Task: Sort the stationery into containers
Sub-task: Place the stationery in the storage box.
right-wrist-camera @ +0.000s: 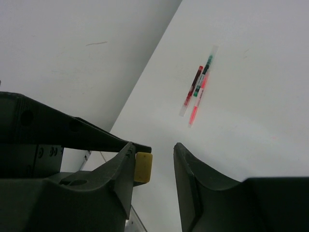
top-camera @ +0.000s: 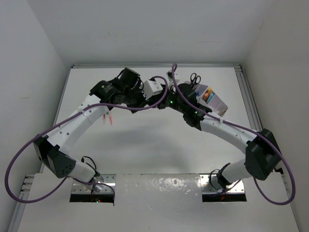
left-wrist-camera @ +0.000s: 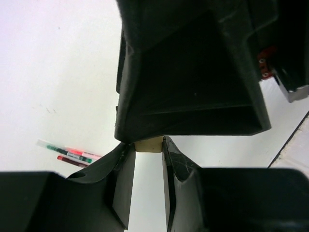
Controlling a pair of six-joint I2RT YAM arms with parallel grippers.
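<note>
Here the two arms meet over the far middle of the table (top-camera: 145, 154), their wrists nose to nose. The left gripper (left-wrist-camera: 146, 153) pinches a small cream eraser (left-wrist-camera: 148, 144) between its fingertips, both pads pressed against the block, which sticks out just past the tips. In the left wrist view the black body of the other arm fills the space right above the eraser.

The right gripper (right-wrist-camera: 154, 154) has its jaws partly apart around the same eraser: the block lies against the inner face of one finger (right-wrist-camera: 126, 166), while a clear gap separates it from the other finger. It has no grip of its own on it.

Three thin pens (right-wrist-camera: 197, 89), one red, one with green markings and one orange-pink, lie side by side on the table, well apart from both grippers and under the left forearm in the top view.

The white organiser (top-camera: 221, 104) sits to the right of the grippers, with black-handled scissors (top-camera: 194, 77) standing at its far end; which compartment they occupy I cannot tell.
</note>
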